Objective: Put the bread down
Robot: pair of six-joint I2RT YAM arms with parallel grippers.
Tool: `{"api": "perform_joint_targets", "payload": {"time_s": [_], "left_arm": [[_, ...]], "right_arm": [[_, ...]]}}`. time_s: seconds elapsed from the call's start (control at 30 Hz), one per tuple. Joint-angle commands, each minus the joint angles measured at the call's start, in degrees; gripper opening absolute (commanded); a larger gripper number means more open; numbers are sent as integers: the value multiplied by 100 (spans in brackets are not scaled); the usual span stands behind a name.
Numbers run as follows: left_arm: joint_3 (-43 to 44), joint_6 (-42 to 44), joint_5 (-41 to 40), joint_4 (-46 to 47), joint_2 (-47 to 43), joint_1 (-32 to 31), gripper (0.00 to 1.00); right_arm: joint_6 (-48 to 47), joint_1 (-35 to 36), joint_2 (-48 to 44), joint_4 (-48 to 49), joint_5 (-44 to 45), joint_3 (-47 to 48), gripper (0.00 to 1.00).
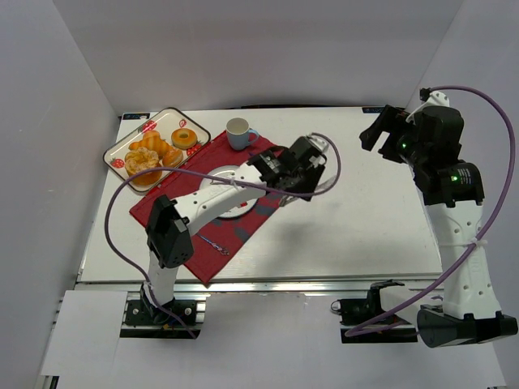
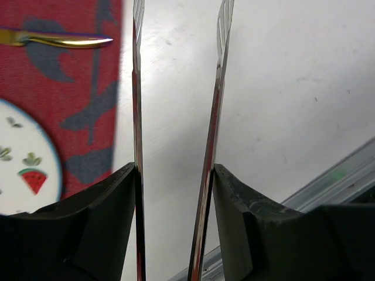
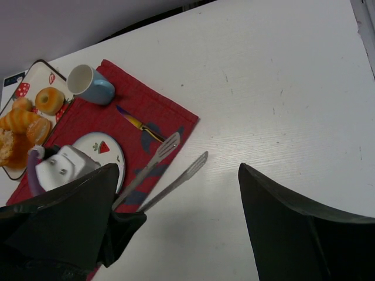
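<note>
While the left claw point(image 2: 173, 175) squeezes the long silver metal tongs point(image 3: 167, 149), the small oval golden-brown bread roll point(image 1: 173, 156) sits well apart from it.
The bread lies in the flat white tray point(image 1: 123, 149) at the far left corner of the white counter point(image 1: 365, 219), near the ring doughnut point(image 1: 185, 138). The tongs' tips are by the edge of the red cloth mat point(image 1: 207, 255). The right claw point(image 3: 179, 170) is wide open.
</note>
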Motion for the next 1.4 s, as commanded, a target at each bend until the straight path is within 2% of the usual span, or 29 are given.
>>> {"api": "perform_joint_targets", "payload": {"time_s": [0.0, 0.17, 0.23, 0.5, 0.77, 0.97, 1.13, 1.37], "left_arm": [[245, -414, -336, -833, -387, 454, 63], [640, -845, -539, -1218, -738, 1561, 63], [807, -881, -855, -1507, -765, 1990, 63], [983, -863, -1225, -2045, -950, 3231, 64], [1343, -775, -646, -2107, -582, 4593, 64], [1581, -504, -469, -2230, -159, 4955, 63], [1282, -397, -277, -2116, -115, 5271, 62], [1106, -362, 14, -2028, 157, 5280, 62]], "right_arm": [[162, -15, 67, 422, -145, 368, 89], [215, -15, 252, 474, -197, 684, 89], [232, -15, 279, 518, -198, 685, 89], [346, -15, 490, 922, -540, 492, 89], [382, -23, 885, 1186, -760, 535, 89], [399, -15, 1140, 1283, -883, 606, 89], [390, -23, 1298, 1327, -936, 658, 89], [408, -23, 1430, 1397, -1015, 632, 89]]}}
